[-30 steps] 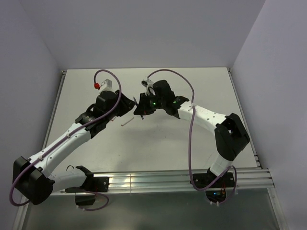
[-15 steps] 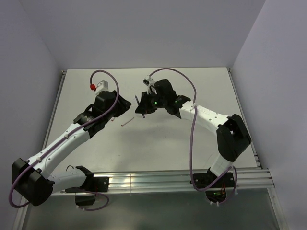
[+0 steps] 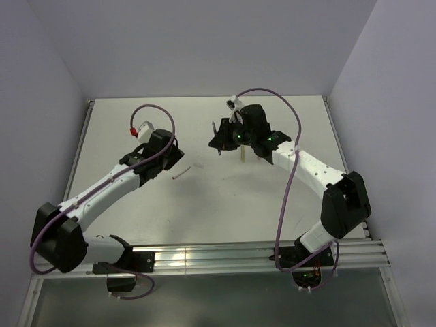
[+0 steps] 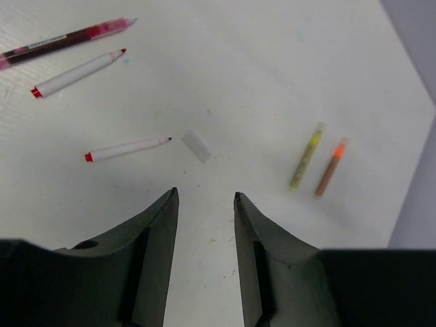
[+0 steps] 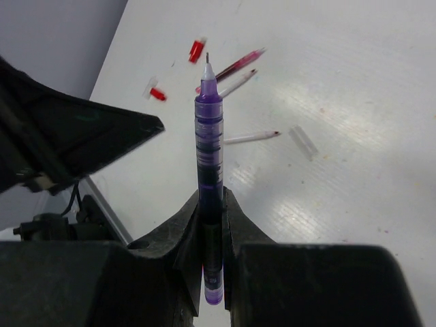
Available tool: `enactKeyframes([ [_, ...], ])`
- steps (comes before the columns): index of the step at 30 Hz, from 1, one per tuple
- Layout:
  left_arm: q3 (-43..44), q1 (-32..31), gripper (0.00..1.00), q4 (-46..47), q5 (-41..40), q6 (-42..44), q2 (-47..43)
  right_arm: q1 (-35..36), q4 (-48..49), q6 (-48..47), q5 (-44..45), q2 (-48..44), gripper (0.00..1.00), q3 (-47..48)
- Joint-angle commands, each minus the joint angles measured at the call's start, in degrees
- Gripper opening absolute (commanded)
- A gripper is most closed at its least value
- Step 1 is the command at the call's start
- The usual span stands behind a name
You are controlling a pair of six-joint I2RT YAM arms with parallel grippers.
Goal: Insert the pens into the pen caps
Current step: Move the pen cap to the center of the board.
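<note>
Left wrist view: dark red pen (image 4: 65, 41) with illegibly small barrel print

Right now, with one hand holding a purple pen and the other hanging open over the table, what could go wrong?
The right hand pinches the purple pen low on its barrel, so the long free part could tilt or slip when pressed into a cap. The clear cap lies loose and flat ahead of the open left hand. A slightly off grab might skid it toward the white pen beside it.
</note>
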Motion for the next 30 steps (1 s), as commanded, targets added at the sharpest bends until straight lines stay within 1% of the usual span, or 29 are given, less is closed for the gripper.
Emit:
enactKeyframes([
  [1, 1.36, 0.16, 0.43, 0.46, -0.61, -4.79, 5.28, -2.06, 0.05, 0.89, 1.82, -3.56, 0.0, -1.13],
  [3, 2.07, 0.08, 0.42, 0.19, -0.69, -6.9, 8.79, -2.5, 0.23, 1.07, 1.47, -3.74, 0.0, -1.22],
  [5, 2.42, -0.19, 0.42, 2.47, -1.04, -6.56, 10.82, -2.67, 0.49, 1.07, 1.38, -3.82, 0.0, -1.22],
  [9, 5.67, -0.71, 0.41, 1.77, -1.13, -7.26, 17.58, -3.11, 1.02, 0.98, 1.03, -4.09, 0.0, -1.84],
  [11, 6.98, -1.33, 0.41, 2.91, -0.78, -7.87, 19.26, -3.46, 1.46, 1.07, 0.77, -4.26, 0.0, -1.93],
  [15, 12.34, -3.26, 0.41, -0.5, -3.06, -9.72, 25.05, -3.99, 1.99, 1.25, 0.5, -4.88, 0.0, -2.63],
  [19, 14.72, -3.79, 0.42, -1.83, -3.24, -13.49, 28.05, -4.52, 1.73, 1.42, 1.2, -6.37, 0.0, -3.42],
  [23, 17.27, -3.88, 0.41, -3.32, -3.24, -15.08, 30.86, -5.31, 2.34, 1.6, 3.4, -9.1, 0.0, -5.26],
  [25, 19.72, -4.14, 0.41, -5.68, -3.5, -15.96, 32.8, -5.66, 2.78, 2.03, 3.14, -9.71, 0.0, -5.44],
  [30, 21.32, -5.19, 0.41, -7.89, -4.91, -18.77, 34.3, -6.1, 3.13, 2.39, 2.69, -11.11, 0.0, -5.7],
])
